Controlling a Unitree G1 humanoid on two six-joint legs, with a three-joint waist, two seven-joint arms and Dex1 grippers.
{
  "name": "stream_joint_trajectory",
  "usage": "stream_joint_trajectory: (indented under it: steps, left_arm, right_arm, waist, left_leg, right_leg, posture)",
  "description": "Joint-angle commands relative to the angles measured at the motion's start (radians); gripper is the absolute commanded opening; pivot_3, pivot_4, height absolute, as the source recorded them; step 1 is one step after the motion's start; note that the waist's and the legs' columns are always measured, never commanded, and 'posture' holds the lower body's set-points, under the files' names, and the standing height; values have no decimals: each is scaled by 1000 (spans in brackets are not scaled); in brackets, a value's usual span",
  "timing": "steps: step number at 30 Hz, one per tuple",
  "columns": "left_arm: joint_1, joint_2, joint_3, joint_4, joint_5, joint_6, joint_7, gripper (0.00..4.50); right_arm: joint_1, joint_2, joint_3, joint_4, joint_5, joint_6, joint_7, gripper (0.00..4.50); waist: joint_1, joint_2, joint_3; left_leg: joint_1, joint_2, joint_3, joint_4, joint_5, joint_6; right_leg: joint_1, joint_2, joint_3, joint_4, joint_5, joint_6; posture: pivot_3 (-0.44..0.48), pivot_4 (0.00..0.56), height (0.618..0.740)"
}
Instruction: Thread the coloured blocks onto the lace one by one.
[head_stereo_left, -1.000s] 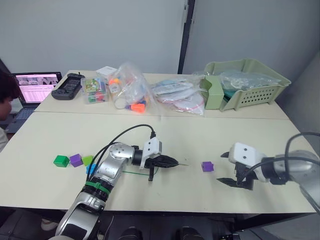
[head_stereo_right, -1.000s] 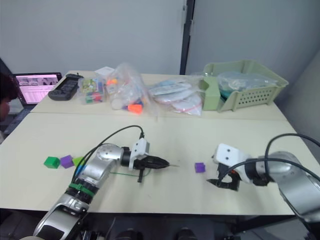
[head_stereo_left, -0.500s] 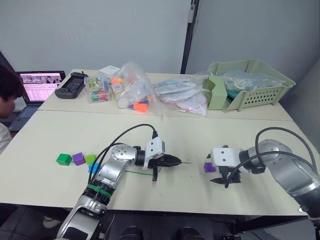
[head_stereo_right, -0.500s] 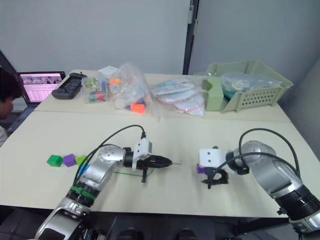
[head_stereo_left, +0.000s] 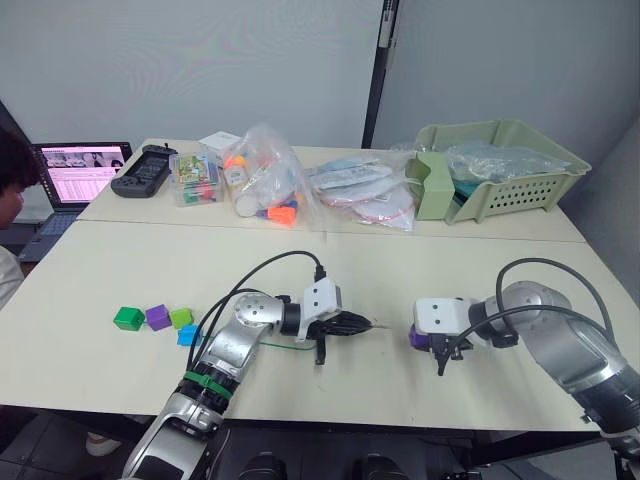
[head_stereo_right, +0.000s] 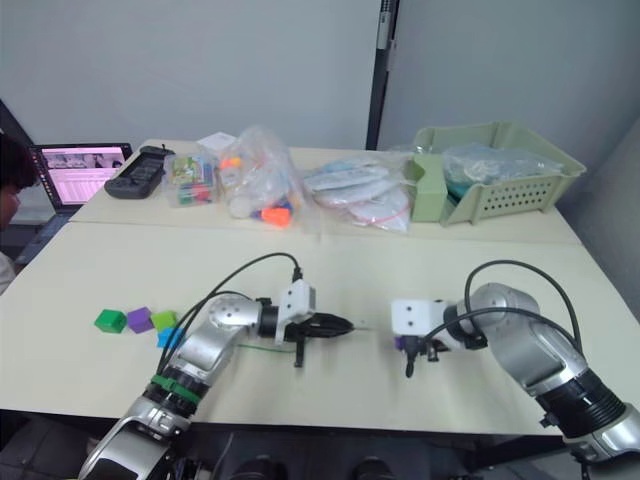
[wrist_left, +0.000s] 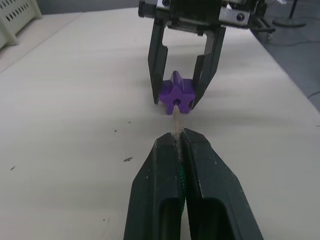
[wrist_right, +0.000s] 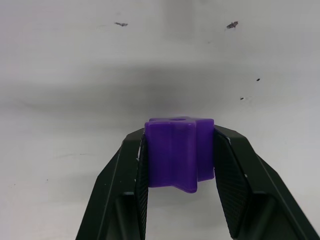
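A purple block (wrist_right: 179, 152) rests on the table with my right gripper (wrist_right: 180, 134) shut on it, one finger pressed against each side. In the left wrist view the same block (wrist_left: 177, 93) faces me with its hole showing. My left gripper (wrist_left: 178, 137) is shut on the lace's stiff tip (wrist_left: 176, 122), which points at that hole from just short of it. The green lace (head_stereo_left: 280, 345) trails back under my left arm. Further left lie a dark green block (head_stereo_left: 127, 319), a purple block (head_stereo_left: 157, 317), a lime block (head_stereo_left: 180, 318) and a blue block (head_stereo_left: 188, 336).
Along the far side of the table stand a laptop (head_stereo_left: 88, 172), a black device (head_stereo_left: 145, 170), clear bags of toys (head_stereo_left: 265, 185) and a pale green basket (head_stereo_left: 490, 165). A person (head_stereo_left: 15, 190) sits at the left edge.
My right gripper moved left to the purple block and closed on it. My left gripper carried the lace tip to the right, closer to the block.
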Motion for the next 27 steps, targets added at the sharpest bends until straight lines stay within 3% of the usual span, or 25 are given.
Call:
stream_joint_trajectory:
  steps: [1,25,26,27]
  left_arm:
    - [-19,-36,-27,6,26,-15,21,0]
    - [-49,-141,-43,81,48,-24,69,0]
    - [-56,-153,-42,87,45,-20,73,551]
    - [-62,-161,-45,93,48,-19,72,755]
  right_arm:
    - [-9,19,-40,-59,31,60,-1,1299]
    - [-3,52,-50,-168,97,205,-29,1299]
    - [-5,53,-49,-169,99,208,-32,1299]
    - [-5,54,-47,-170,100,210,-34,1299]
  waist:
    - [0,0,0]
    - [4,0,0]
    - [5,0,0]
    - [6,0,0]
  left_leg:
    - [0,0,0,0,0,0]
    - [0,0,0,0,0,0]
    - [0,0,0,0,0,0]
    - [0,0,0,0,0,0]
  right_leg:
    - [0,0,0,0,0,0]
    - [0,0,0,0,0,0]
    - [0,0,0,0,0,0]
    - [0,0,0,0,0,0]
  posture:
    - [0,150,732]
    - [0,150,732]
    - [0,150,732]
    - [0,150,732]
